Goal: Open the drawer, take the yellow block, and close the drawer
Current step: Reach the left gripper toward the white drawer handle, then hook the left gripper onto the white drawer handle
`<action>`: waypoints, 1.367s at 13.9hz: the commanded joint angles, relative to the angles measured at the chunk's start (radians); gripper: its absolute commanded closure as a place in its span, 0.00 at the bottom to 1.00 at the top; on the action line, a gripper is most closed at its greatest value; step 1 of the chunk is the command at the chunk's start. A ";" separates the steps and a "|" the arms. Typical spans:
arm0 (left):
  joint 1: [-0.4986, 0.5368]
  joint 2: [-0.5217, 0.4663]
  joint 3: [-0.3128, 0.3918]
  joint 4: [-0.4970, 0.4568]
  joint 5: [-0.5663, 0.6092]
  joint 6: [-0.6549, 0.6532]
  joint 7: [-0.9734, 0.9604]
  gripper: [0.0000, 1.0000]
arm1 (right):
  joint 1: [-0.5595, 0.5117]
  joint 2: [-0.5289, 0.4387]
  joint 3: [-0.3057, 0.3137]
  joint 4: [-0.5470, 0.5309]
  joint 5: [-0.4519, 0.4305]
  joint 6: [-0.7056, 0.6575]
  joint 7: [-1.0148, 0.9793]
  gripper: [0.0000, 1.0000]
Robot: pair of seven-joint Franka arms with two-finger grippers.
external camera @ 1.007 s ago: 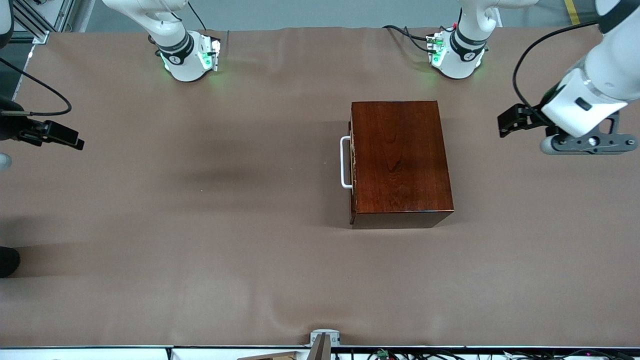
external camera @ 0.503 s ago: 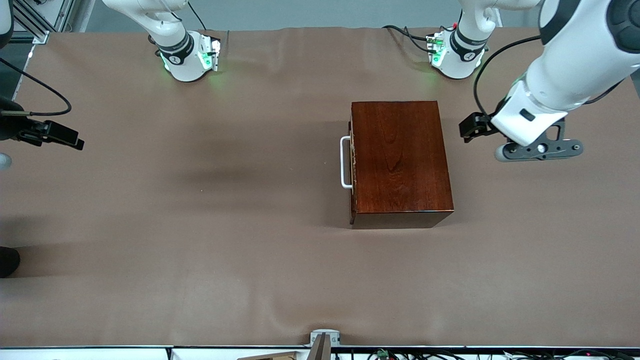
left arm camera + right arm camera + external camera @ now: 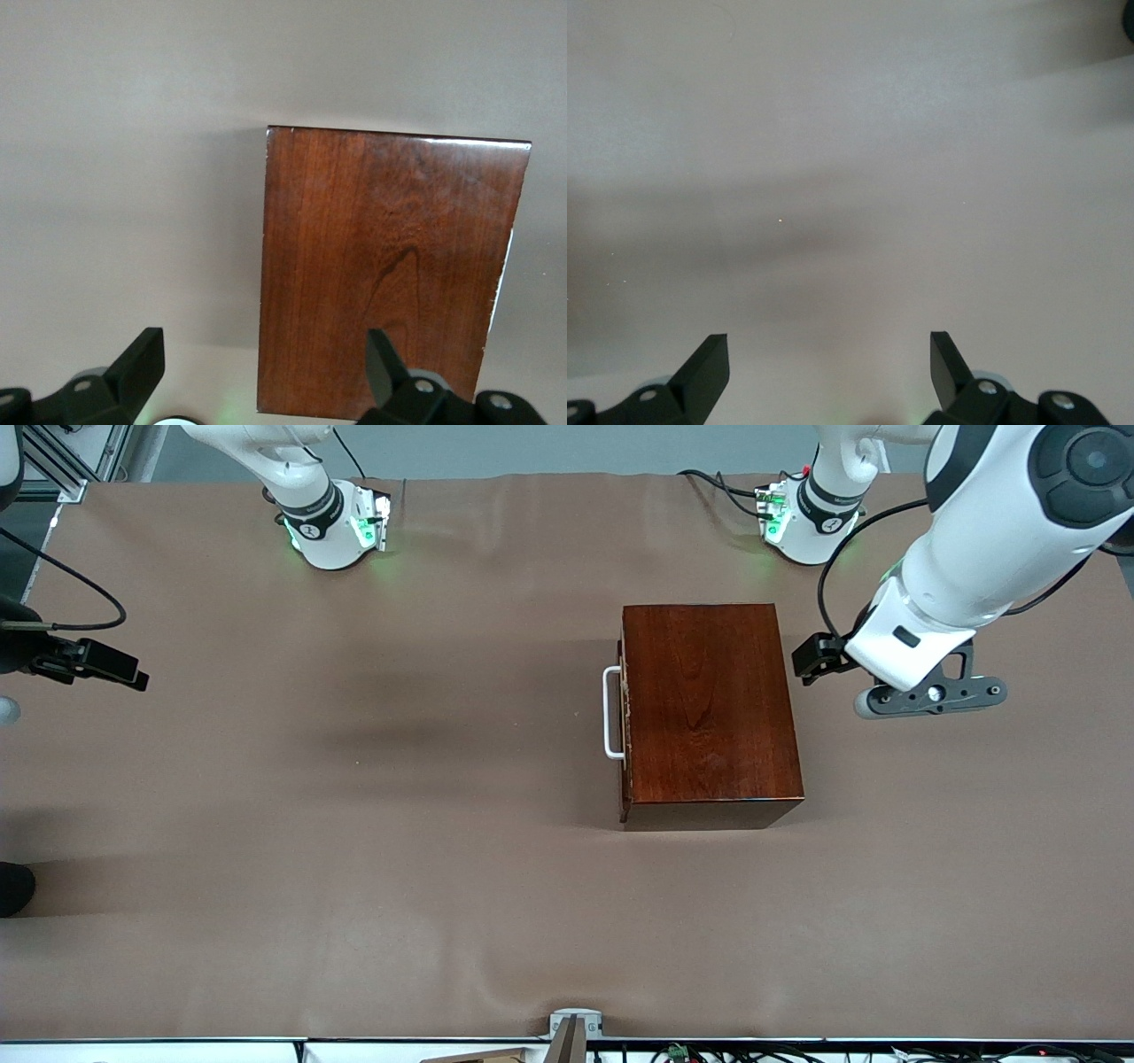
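The glossy mahogany-coloured wooden box (image 3: 711,713) is sitting on the brown table (image 3: 354,824), its drawer (image 3: 625,717) shut, white handle (image 3: 610,713) untouched. The left gripper (image 3: 266,372) is hanging open-fingered above the table beside the box; the right gripper (image 3: 828,367) is waiting, fingers spread, over bare table

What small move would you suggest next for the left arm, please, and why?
Probably carry the left gripper, fingers open, across the box toward the white handle. The drawer is shut and no yellow block shows. The right gripper waits over bare table.
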 commanded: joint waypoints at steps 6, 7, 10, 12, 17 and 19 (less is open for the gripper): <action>-0.066 0.051 0.003 0.025 -0.006 0.072 -0.086 0.00 | -0.002 -0.012 0.002 0.004 -0.007 -0.008 0.003 0.00; -0.077 0.057 0.002 0.025 -0.007 0.089 -0.117 0.00 | -0.002 -0.012 0.002 0.004 -0.007 -0.010 0.003 0.00; -0.150 0.092 0.006 0.027 -0.006 0.153 -0.177 0.00 | -0.002 -0.012 0.002 0.004 -0.007 -0.010 0.003 0.00; -0.212 0.132 0.009 0.043 -0.006 0.200 -0.247 0.00 | -0.003 -0.012 0.002 0.004 -0.009 -0.010 0.003 0.00; -0.377 0.321 0.034 0.132 0.049 0.393 -0.379 0.00 | -0.003 -0.012 0.002 0.004 -0.007 -0.010 0.003 0.00; -0.464 0.390 0.075 0.135 0.088 0.438 -0.433 0.00 | -0.003 -0.012 0.002 0.004 -0.007 -0.010 0.003 0.00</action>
